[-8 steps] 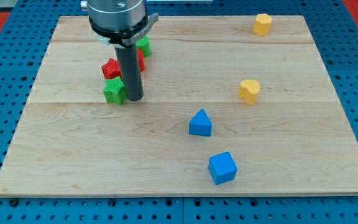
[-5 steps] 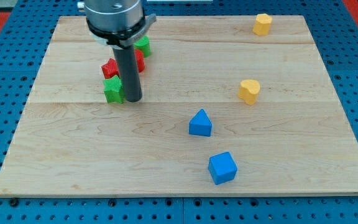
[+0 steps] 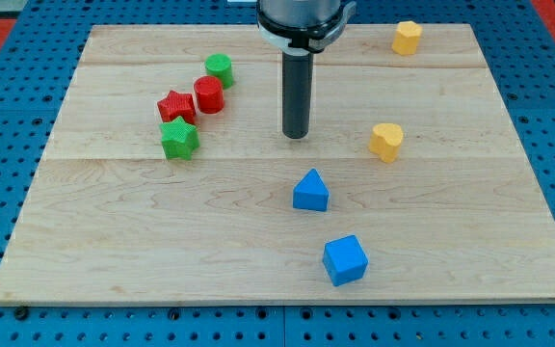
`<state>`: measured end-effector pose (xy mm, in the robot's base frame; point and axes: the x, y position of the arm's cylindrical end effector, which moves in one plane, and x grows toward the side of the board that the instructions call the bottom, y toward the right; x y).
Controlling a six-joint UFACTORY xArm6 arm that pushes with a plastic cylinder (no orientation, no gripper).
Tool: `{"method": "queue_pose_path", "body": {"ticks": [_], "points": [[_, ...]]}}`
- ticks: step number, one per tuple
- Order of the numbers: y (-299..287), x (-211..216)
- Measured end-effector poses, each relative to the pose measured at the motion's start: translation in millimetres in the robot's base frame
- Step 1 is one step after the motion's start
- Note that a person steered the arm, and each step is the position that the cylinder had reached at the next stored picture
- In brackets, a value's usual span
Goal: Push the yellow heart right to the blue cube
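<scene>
We have our rod standing upright over the middle of the wooden surface, and my tip rests on bare wood, touching no block. The yellow heart lies to the view's right of the tip, near it but clearly apart, at almost the same height in the view. The blue cube sits well below the heart, toward the view's bottom and slightly to the view's left of it, so the two are well apart. Between them, just below and a little right of the tip, we see a blue triangular block. At the view's top right, close to the surface's far edge, sits a second yellow block, roughly hexagonal in outline. Off to the view's left of the tip we see a cluster of four: a green cylinder uppermost, a red cylinder just below it, a red star beside that, and a green star lowest. We carry no fingers at all, only the plain rod, so there is nothing to spread or close.
</scene>
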<state>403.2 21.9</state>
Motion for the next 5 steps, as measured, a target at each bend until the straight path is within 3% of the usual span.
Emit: {"method": "queue_pose_path", "body": {"ticks": [1,2,3,4,5], "points": [[16.3,0.7],[73.9,27.6],[85.1,3.7],[127.6,16.4],[133.1,-15.7]]}}
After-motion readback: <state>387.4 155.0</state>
